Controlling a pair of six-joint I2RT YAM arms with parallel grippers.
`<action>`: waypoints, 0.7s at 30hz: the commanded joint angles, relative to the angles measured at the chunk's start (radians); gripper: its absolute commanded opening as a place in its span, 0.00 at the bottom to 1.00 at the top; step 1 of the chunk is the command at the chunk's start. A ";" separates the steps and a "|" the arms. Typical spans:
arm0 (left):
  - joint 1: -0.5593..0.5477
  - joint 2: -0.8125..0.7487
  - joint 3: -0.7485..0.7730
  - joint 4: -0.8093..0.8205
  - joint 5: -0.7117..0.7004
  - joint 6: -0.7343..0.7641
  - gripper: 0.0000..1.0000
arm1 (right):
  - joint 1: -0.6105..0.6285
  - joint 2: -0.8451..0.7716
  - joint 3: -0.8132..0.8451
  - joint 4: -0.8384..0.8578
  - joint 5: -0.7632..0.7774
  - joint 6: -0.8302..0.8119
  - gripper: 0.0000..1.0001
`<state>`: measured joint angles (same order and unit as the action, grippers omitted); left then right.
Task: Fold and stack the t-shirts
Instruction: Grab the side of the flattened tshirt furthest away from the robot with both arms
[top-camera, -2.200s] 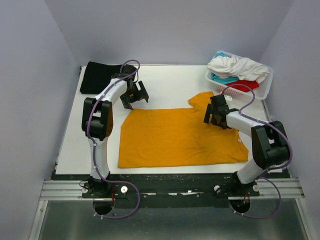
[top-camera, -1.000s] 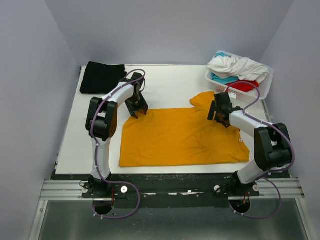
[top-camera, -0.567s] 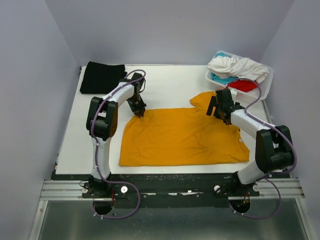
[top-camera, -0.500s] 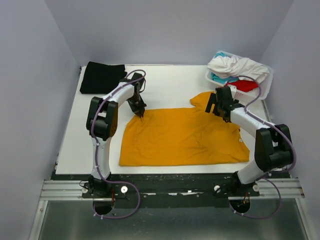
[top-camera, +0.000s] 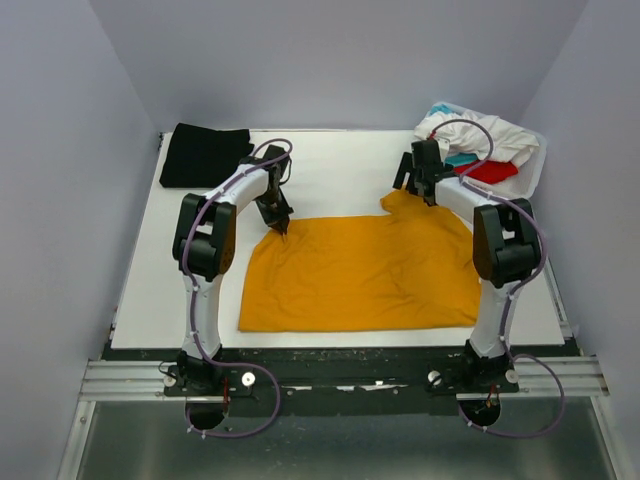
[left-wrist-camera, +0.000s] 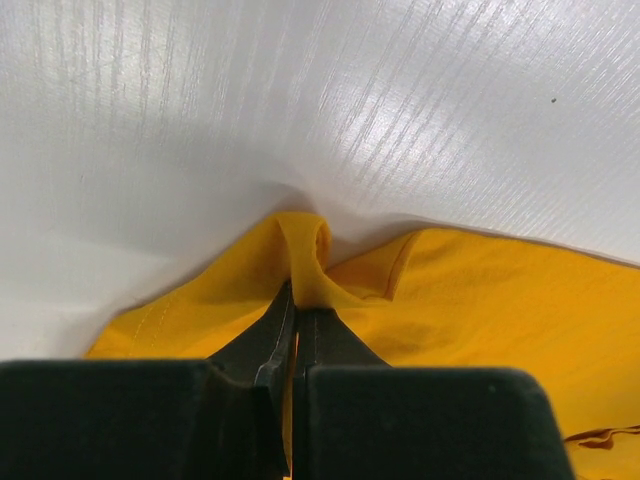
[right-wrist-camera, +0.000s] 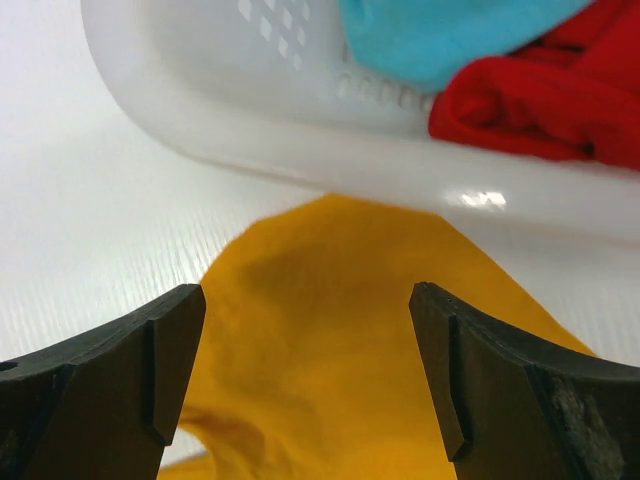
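Top view: the mustard-orange t-shirt (top-camera: 360, 270) lies folded in half lengthwise, with the left gripper (top-camera: 281, 224) at its far-left corner, the right gripper (top-camera: 418, 186) over its far-right sleeve, and the black t-shirt (top-camera: 203, 153) beyond its far-left corner.

Left wrist: jaws pinched tight on a raised fold of its edge.

Right wrist: jaws spread wide and empty above the sleeve, the basket (right-wrist-camera: 250, 110) just beyond it.

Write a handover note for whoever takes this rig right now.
Left gripper: shut on the orange shirt, at its far left corner.
Right gripper: open, empty, over that shirt's far right sleeve beside the basket.
Done: black shirt folded, far left.
Left: orange shirt lies only folded in half lengthwise; white shirt, teal shirt and red shirt wait in the basket.
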<state>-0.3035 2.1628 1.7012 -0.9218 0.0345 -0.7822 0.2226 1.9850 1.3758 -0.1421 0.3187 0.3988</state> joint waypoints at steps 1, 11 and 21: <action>-0.008 -0.037 -0.033 0.030 -0.014 0.020 0.00 | 0.018 0.124 0.129 -0.003 0.068 -0.036 0.91; -0.009 -0.070 -0.063 0.059 -0.017 0.015 0.00 | 0.063 0.304 0.257 -0.148 0.225 0.043 0.86; -0.009 -0.073 -0.041 0.050 -0.027 0.006 0.00 | 0.063 0.151 0.121 -0.067 0.235 0.067 0.19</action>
<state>-0.3073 2.1281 1.6470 -0.8730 0.0330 -0.7723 0.2882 2.1891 1.5444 -0.1883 0.5182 0.4713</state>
